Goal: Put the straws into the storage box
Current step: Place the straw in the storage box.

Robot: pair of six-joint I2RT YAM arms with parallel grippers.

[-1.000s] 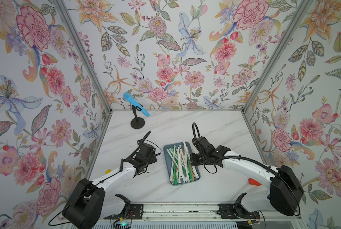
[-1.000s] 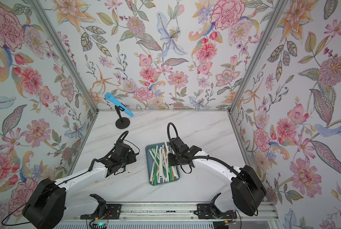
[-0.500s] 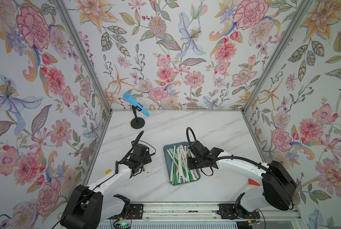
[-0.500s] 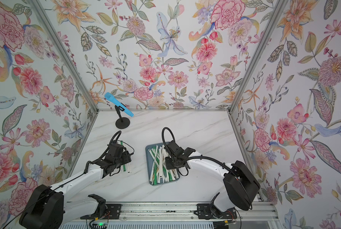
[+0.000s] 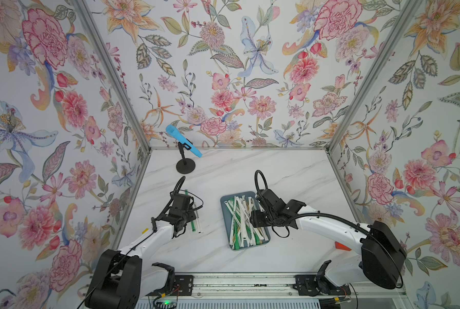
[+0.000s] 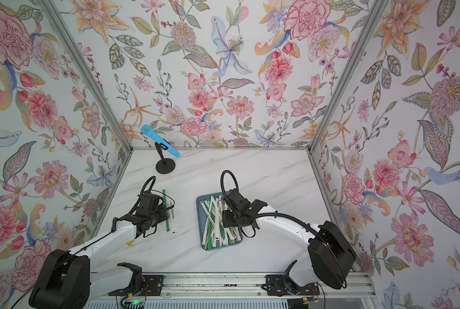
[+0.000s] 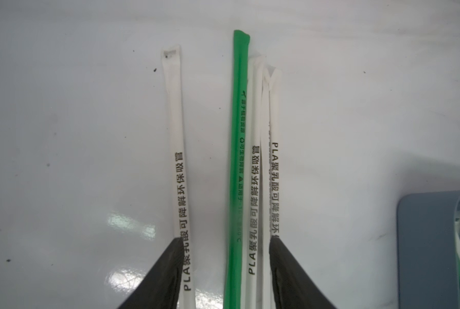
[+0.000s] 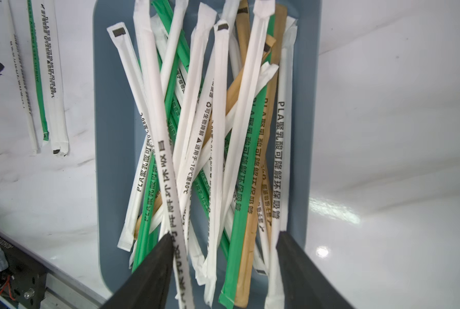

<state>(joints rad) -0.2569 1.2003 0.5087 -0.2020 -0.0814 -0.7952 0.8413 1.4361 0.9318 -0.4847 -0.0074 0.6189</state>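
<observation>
Your left gripper [image 7: 226,240] is nearer — jaws half apart, gripping nothing, astride the loose straws [image 7: 238,160], which run 12-to-6 between its fingers [image 7: 159,278]. The storage box [image 8: 114,160] sits at their 3 o'clock; the right gripper [image 8: 225,236] hangs open, empty, above its straw pile.

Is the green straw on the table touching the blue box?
Apart. The left wrist view shows white straws and bare table between the green straw and the storage box.
</observation>
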